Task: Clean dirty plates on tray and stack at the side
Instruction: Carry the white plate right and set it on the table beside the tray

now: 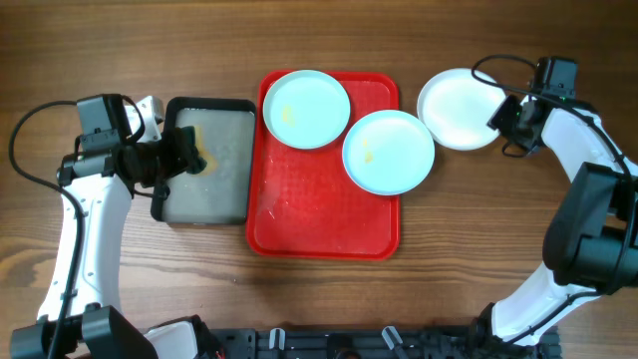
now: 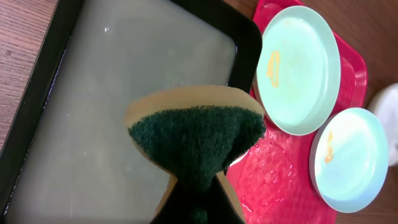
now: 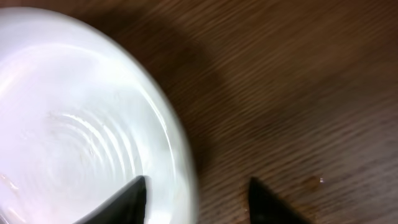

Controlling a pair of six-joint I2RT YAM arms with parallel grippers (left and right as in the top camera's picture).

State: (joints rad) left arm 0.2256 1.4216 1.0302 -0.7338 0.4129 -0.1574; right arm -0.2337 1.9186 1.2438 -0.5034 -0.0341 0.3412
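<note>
Left gripper [image 1: 185, 157], pinching a scouring sponge [image 2: 196, 134] over the black tray [image 1: 209, 103], faces the nearest smeared plate [image 1: 305, 108], just rightward on the red tray [image 1: 319, 214].

Left end effector [image 1: 187, 155] clamped on a sponge [image 2: 196, 140], elbow bent; right end effector [image 3: 198, 186] with fingers apart

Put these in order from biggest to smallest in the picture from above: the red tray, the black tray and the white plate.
1. red tray, clearly the biggest
2. black tray, narrower than the red one
3. white plate, the smallest
</note>
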